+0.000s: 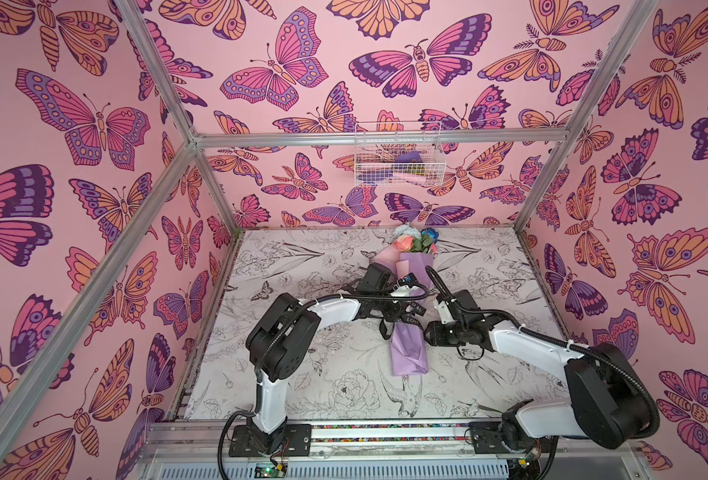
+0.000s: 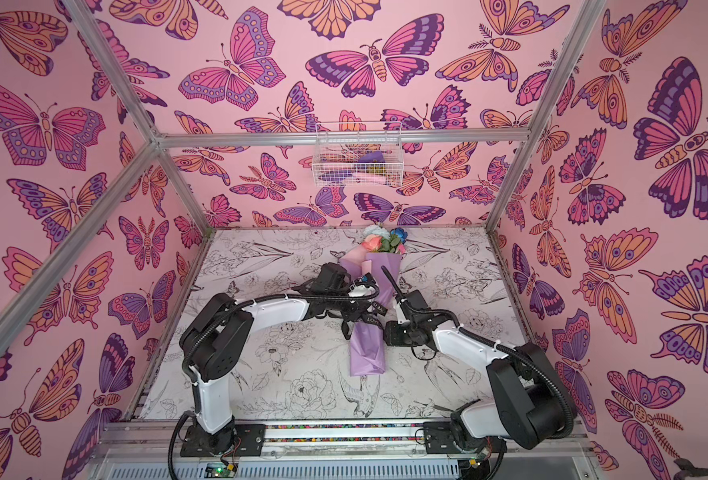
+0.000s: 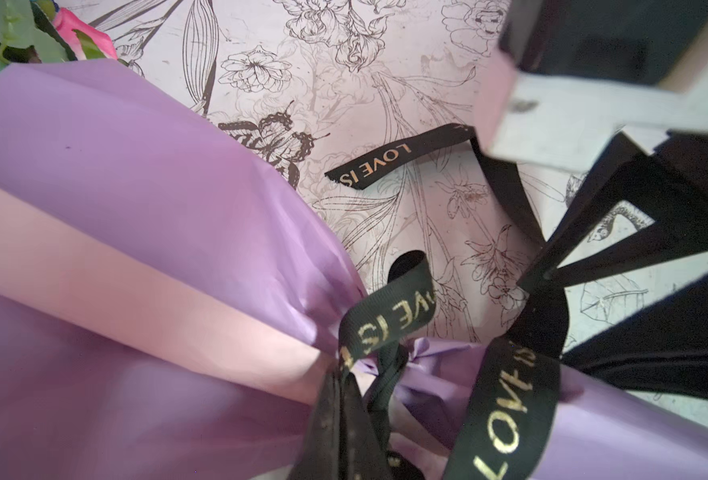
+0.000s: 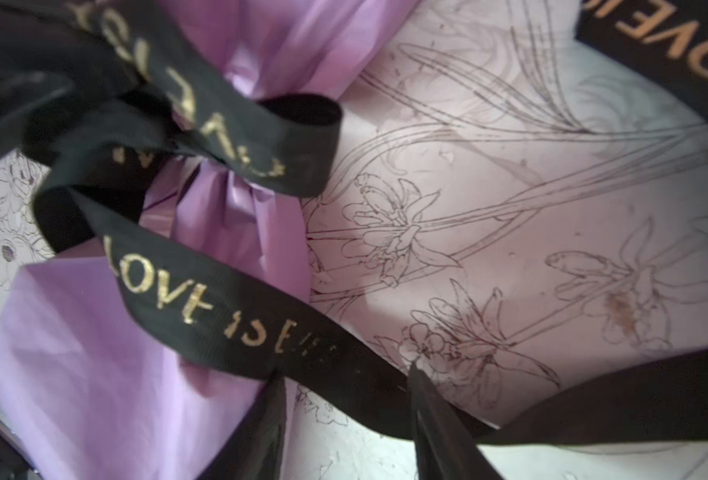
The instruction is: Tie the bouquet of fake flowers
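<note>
The bouquet of fake flowers (image 1: 409,349), seemingly light and crushable, lies centred on the desk (image 1: 323,374), best taken at its cinched waist; left hand (image 3: 543,274) pinches the black ribbon (image 4: 202,307), right hand (image 4: 344,374) gapes astride it.

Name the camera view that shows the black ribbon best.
Right wrist view: the black ribbon close up, gold lettering legible, cinched round the bouquet. Left wrist view shows it partly cut off; in both top views it is tiny.

The white-and-black left arm (image 1: 335,308) bends inward at the elbow, and the left end effector (image 1: 390,318) points down, clamped tight. The right arm (image 1: 526,345) reaches leftward; the right end effector (image 4: 346,374) has its fingers apart.
</note>
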`<state>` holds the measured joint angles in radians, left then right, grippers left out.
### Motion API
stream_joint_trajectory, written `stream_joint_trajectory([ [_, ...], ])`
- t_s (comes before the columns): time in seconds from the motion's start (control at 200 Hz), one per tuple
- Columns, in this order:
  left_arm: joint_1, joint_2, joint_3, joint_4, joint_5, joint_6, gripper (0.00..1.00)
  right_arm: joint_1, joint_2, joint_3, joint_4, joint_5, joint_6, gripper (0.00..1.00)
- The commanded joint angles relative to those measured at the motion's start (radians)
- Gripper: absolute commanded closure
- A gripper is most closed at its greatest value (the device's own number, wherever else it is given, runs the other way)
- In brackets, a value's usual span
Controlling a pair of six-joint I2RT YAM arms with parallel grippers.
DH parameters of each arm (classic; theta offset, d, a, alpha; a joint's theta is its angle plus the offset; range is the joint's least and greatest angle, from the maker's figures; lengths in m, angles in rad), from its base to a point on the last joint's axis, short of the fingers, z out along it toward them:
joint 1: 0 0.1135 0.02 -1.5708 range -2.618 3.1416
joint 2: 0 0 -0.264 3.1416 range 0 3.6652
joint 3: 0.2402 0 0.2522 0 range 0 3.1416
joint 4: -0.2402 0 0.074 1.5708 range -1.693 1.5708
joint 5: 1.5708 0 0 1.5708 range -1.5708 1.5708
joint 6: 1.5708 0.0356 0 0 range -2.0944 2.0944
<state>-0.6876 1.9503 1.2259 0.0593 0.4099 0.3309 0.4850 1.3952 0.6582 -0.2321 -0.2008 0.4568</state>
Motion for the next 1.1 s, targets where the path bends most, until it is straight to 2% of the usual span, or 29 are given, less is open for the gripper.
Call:
stream_joint_trajectory([
  [0.0, 0.003, -0.029, -0.009, 0.011, 0.001, -0.009, 1.00, 0.033, 0.020, 0.025, 0.021, 0.052, -0.007, 0.49],
  [0.27, 0.005, -0.034, -0.012, 0.012, 0.000, -0.009, 1.00, 0.082, 0.072, 0.073, 0.028, 0.115, -0.029, 0.48],
  [0.556, 0.005, -0.043, -0.028, 0.012, -0.017, -0.023, 1.00, 0.084, 0.088, 0.082, 0.109, 0.160, -0.026, 0.59],
  [0.676, 0.005, -0.051, -0.038, 0.020, -0.039, -0.040, 1.00, 0.084, 0.104, 0.083, 0.150, 0.135, -0.024, 0.60],
  [0.796, 0.005, -0.066, -0.061, 0.047, -0.052, -0.064, 1.00, 0.084, 0.119, 0.081, 0.173, 0.143, -0.017, 0.66],
  [0.956, 0.005, -0.089, -0.089, 0.097, -0.058, -0.104, 1.00, 0.084, 0.131, 0.079, 0.207, 0.143, -0.005, 0.66],
  [1.096, 0.005, -0.101, -0.107, 0.109, -0.055, -0.122, 1.00, 0.084, 0.134, 0.075, 0.242, 0.162, 0.019, 0.76],
])
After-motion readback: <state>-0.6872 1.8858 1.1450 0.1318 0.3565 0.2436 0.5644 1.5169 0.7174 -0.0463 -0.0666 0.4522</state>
